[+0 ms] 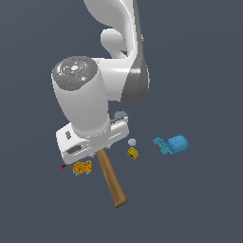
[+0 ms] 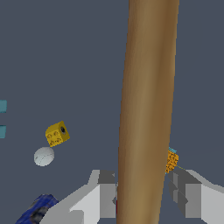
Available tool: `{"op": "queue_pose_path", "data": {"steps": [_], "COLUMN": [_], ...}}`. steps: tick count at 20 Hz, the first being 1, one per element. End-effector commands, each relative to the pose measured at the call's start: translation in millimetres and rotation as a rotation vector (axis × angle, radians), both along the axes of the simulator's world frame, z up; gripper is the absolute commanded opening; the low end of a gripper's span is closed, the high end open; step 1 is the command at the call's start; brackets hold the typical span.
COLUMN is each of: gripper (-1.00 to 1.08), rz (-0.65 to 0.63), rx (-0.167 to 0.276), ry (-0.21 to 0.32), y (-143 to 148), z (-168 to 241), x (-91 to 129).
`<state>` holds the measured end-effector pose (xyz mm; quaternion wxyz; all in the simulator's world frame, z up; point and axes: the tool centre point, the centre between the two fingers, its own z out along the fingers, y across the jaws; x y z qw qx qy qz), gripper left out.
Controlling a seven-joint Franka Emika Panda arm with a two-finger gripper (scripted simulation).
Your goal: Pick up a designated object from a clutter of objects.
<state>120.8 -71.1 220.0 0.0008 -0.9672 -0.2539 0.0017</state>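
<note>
One hammer (image 2: 146, 109) — hand (image 2: 144, 192) astride; one yellow cube (image 2: 57, 133).

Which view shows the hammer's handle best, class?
The wrist view: the handle fills the frame lengthwise, running between the gripper fingers. The exterior view shows only the handle's lower part sticking out below the arm; the rest is hidden.

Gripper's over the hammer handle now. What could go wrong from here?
1. In the wrist view the gripper straddles the hammer handle with a gap on one side; uneven closing could twist it.
2. Most of the handle sticks out beyond the gripper, so it may pivot when lifted.
3. The orange-yellow block lies close and could get bumped.
</note>
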Motion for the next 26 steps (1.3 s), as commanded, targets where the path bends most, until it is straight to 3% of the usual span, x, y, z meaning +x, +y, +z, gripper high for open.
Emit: {"op": "queue_pose_path", "data": {"steps": [1,14,26], "gripper": [-1.0,-1.0,-1.0], "rz": [0.001,0.002,0.002], "rx": [0.0,0.0,-0.001], "ry": [-0.003,-0.004,-0.004], "y": [-16,-92,-121], "z": [29,151,196], "x": [-2,-7,-7]}}
